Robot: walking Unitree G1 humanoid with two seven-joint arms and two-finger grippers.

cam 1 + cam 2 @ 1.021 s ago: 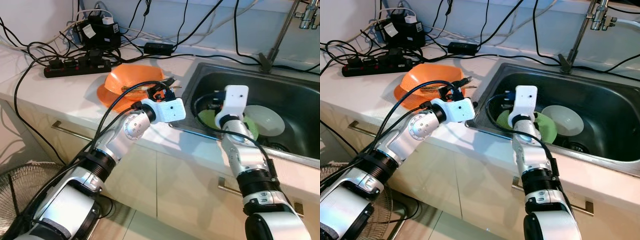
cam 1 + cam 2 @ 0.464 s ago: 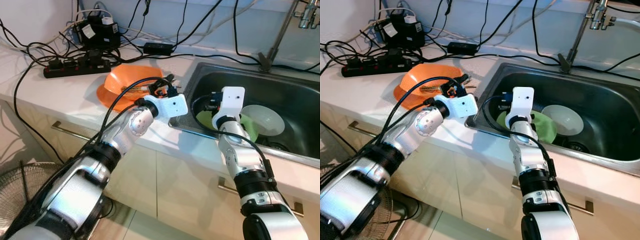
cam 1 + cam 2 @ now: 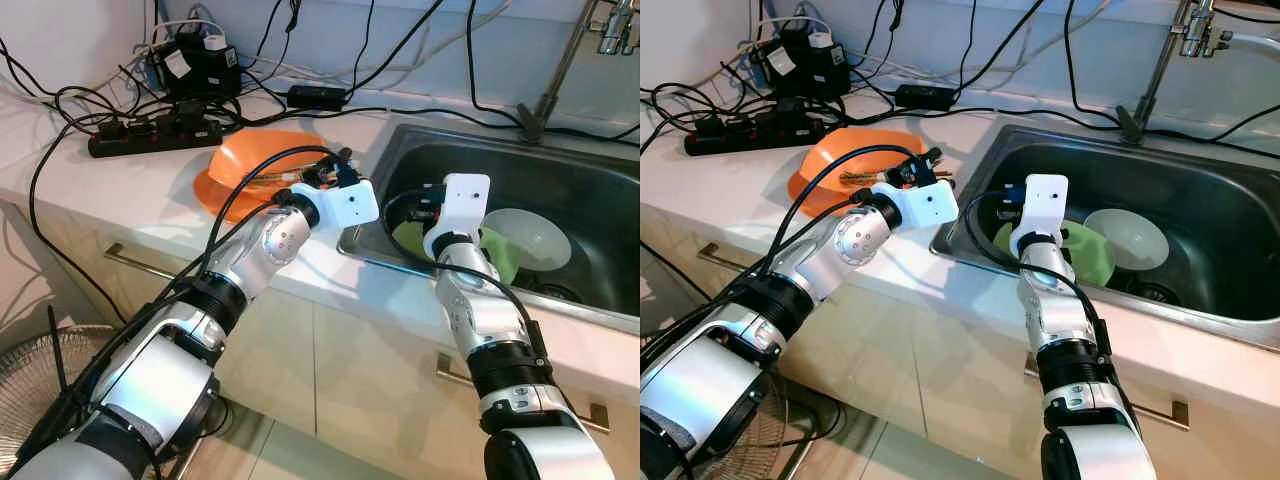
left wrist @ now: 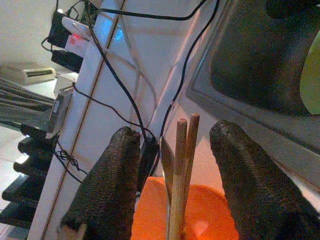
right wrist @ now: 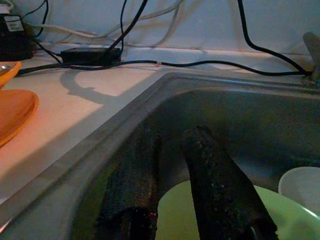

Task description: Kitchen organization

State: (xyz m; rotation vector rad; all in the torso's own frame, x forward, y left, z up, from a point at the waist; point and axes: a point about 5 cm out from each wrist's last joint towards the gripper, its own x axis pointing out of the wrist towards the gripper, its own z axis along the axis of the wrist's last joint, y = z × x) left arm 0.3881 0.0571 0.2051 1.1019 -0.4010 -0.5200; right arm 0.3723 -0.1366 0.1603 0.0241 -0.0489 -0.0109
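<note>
No brand or writing can be read anywhere; the white labels on the black adapters (image 3: 197, 62) by the wall are too small to make out. The left gripper (image 4: 172, 165) hangs over the orange bowl (image 3: 258, 165) on the counter (image 3: 120, 190), its fingers (image 4: 107, 185) spread wide on either side of a pair of wooden chopsticks (image 4: 180, 175), which stand between them without touching either pad; the chopsticks' lower ends are cut off by the frame edge. The right gripper (image 5: 170, 185) reaches into the steel sink (image 3: 1200, 190) just above the green plate (image 3: 1087, 255), its fingers (image 5: 220, 190) narrowly apart and holding nothing. A white bowl (image 3: 1128, 238) lies beside the plate, partly overlapping it. The plate's middle is hidden behind the right wrist.
</note>
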